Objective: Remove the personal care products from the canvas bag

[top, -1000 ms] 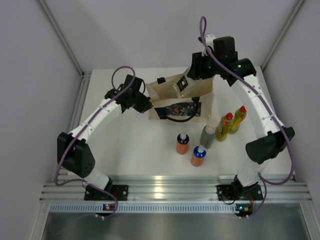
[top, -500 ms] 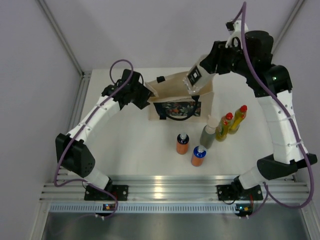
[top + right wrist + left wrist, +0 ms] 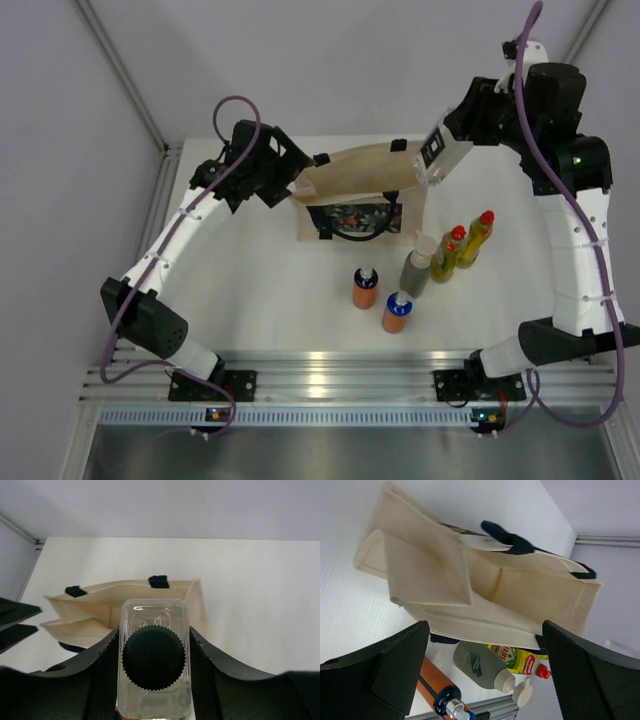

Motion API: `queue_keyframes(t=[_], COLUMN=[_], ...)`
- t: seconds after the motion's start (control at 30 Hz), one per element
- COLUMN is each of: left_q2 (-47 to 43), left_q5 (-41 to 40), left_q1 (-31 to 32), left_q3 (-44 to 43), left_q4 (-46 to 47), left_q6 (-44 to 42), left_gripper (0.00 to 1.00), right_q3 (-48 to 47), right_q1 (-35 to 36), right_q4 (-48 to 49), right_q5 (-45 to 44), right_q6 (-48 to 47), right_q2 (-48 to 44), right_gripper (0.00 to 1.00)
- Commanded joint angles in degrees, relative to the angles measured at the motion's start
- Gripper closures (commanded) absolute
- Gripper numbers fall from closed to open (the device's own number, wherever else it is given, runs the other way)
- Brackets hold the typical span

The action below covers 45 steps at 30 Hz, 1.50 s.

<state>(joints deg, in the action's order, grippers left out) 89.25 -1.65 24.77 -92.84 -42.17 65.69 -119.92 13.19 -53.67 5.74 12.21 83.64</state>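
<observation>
The canvas bag [image 3: 360, 190] stands at the back middle of the table, its beige top sagging, its floral panel facing the front. My left gripper [image 3: 298, 172] is open just off the bag's left end, and the canvas bag [image 3: 470, 580] lies beyond its fingers [image 3: 385, 670], not between them. My right gripper [image 3: 440, 160] is raised off the bag's right end, shut on a pale bottle with a dark cap [image 3: 154, 657]. On the table stand two orange bottles [image 3: 365, 288] [image 3: 397, 312], a grey-green bottle [image 3: 416, 268] and two yellow bottles [image 3: 447, 253] [image 3: 476, 237].
Grey walls close in the table on the left, back and right. An aluminium rail [image 3: 340, 385] runs along the near edge by the arm bases. The standing bottles cluster in front of the bag's right half.
My left gripper has opened and let go of the bag's left edge. My right arm has risen up and to the right, carrying the pale bottle out of the bag.
</observation>
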Motion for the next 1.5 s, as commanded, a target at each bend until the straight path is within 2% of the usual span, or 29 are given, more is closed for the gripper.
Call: queue_keyframes(t=[0.0,0.1,0.37,0.6,0.7,0.83,0.97,1.17,1.4,1.47], left_q2=[-4.6,-5.9,-12.2,-13.3,-15.1,-16.7,-17.2,-18.0,-18.0,-18.0], left_q5=[-1.2,-0.9,-3.8,0.7,0.3,-0.3,2.4,2.8,2.3,2.3], left_q1=[-0.3,-0.3,-0.3,-0.3,-0.3,-0.3,-0.3,-0.3,-0.3,-0.3], left_q3=[-5.4,-7.4,-8.1,-4.3,-0.7,3.4,4.6,5.6,6.0,5.9], left_q4=[0.5,0.5,0.5,0.7,0.6,0.7,0.7,0.7,0.7,0.6], left_q6=[-7.3,-10.7,-20.3,-26.8,-28.7,-29.8,-30.4,-31.2,-29.5,-29.4], left_gripper=[0.01,0.01,0.01,0.01,0.01,0.01,0.01,0.01,0.01,0.01], right_q3=[-1.6,-1.5,6.2,17.7,21.5,30.6,39.0,41.6,43.0,43.6], right_q1=[-3.9,-6.4,-11.8,-19.7,-19.1,-15.6,-14.3,-10.3,-7.7,-7.1], right_q4=[7.0,6.8,8.4,19.9,25.3,36.2,46.4,49.7,51.7,51.8], right_q5=[-3.0,-5.5,-16.0,-7.0,-4.3,-5.5,-3.8,-3.1,-3.2,-4.1], right_q6=[1.8,1.9,1.0,1.1,1.2,-5.3,-9.1,-15.2,-15.2,-15.4], right_q2=[-5.1,-5.7,-5.9,-2.9,-0.4,-0.3,1.6,7.3,12.6,12.9], right_gripper=[1.00,1.00,1.00,1.00,1.00,1.00,1.00,1.00,1.00,0.96])
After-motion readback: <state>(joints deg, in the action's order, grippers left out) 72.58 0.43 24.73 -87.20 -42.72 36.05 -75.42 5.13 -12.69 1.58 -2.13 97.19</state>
